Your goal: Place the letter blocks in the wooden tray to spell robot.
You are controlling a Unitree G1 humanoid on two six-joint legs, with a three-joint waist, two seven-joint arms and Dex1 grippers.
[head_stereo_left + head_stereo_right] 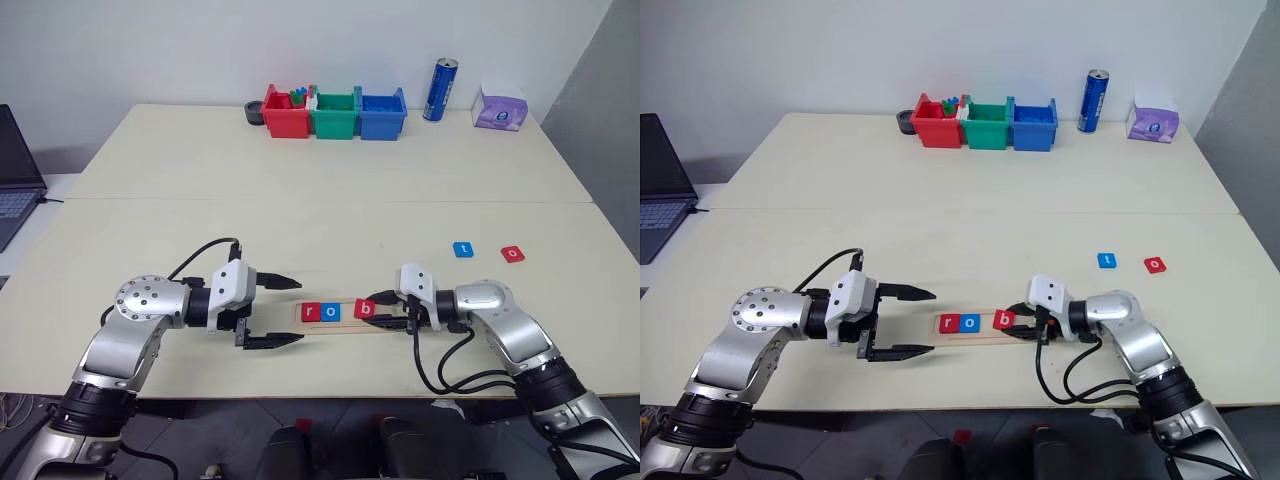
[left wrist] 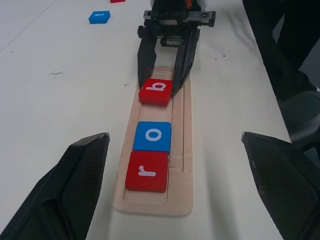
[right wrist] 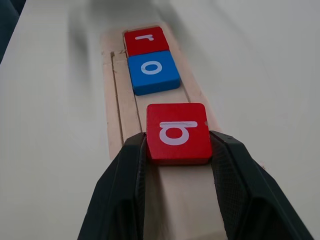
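Taking the wooden tray [image 1: 345, 318] as our landmark and reading from left to right: to its left we see a laptop [image 1: 17, 170] at the table's far left edge, well apart from the tray. Nearer, just off the tray's left end, our left gripper [image 1: 285, 311] hovers with its two black fingers spread wide, holding nothing. In the tray's groove the red "r" block [image 1: 310, 312] sits at the left end, the blue "o" block [image 1: 331, 312] touching it. A small gap further right, the red "b" block [image 3: 177, 133] is held just above the tray, pinched on both sides by our right gripper [image 1: 383, 307]. Right of the tray and further back, the blue "t" block [image 1: 463, 249] and a red "o" block [image 1: 512, 254] lie on the table [image 1: 320, 210]. Far behind the tray stand red, green and blue bins [image 1: 335, 112], a blue can [image 1: 440, 89] and a tissue box [image 1: 500, 108]
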